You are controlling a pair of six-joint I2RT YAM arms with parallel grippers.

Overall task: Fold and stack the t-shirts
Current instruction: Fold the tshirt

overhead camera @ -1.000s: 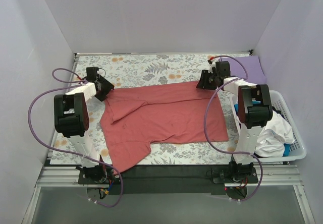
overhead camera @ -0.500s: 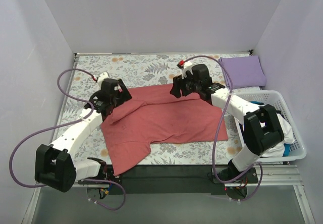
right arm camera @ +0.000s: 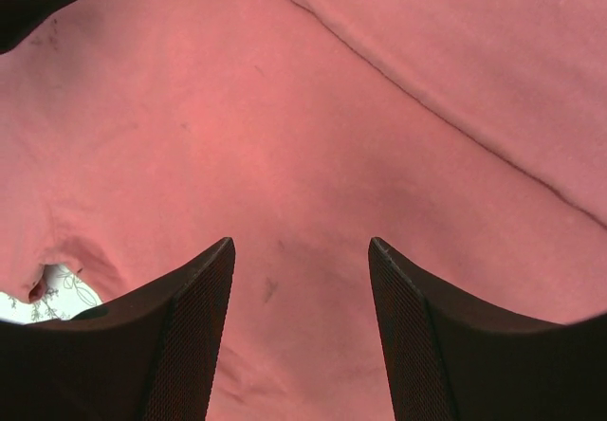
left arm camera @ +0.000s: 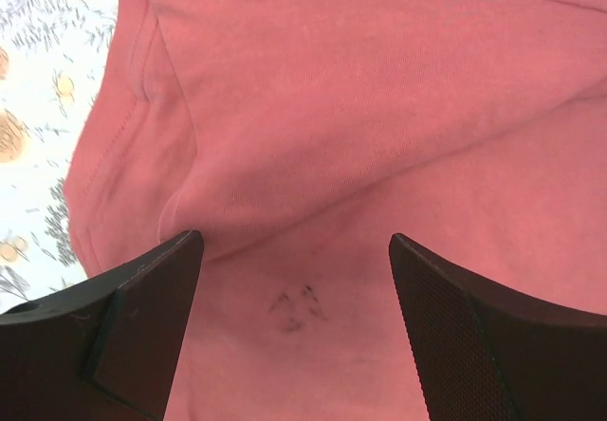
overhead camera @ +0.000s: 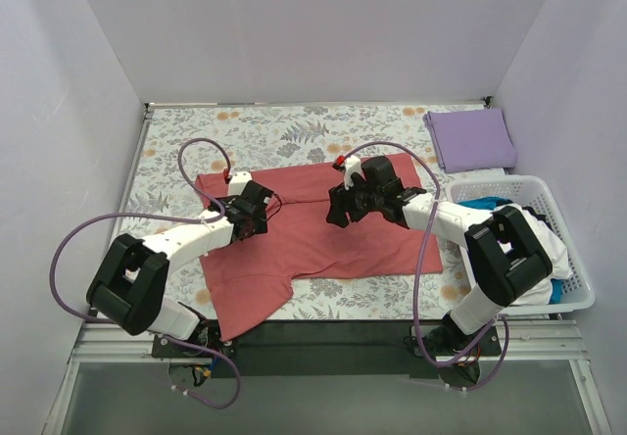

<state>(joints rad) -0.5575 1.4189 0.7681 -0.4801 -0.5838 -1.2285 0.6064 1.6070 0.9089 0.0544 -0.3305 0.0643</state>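
Observation:
A salmon-red t-shirt [overhead camera: 313,239] lies spread on the floral table cloth, its left part folded over with a sleeve trailing to the front left. It fills the left wrist view [left arm camera: 360,118] and the right wrist view [right arm camera: 313,127]. A folded lavender-purple t-shirt [overhead camera: 472,139] lies at the back right. My left gripper [overhead camera: 263,212] is open just above the red shirt's left part, a faint dark mark between its fingers [left arm camera: 294,241]. My right gripper [overhead camera: 338,210] is part open over the shirt's middle [right arm camera: 302,246], holding nothing.
A white slatted basket [overhead camera: 578,283] with white and blue cloth stands at the right edge. The floral table cloth [overhead camera: 284,131] shows bare behind the shirt. Grey walls close in the back and both sides. Purple cables loop from both arms.
Both arms have swung inward and toward the front from the shirt's far corners to over its middle. The shirt's left flap has been folded further in, and the left gripper now hovers open over it, the right one part open over the shirt's middle.

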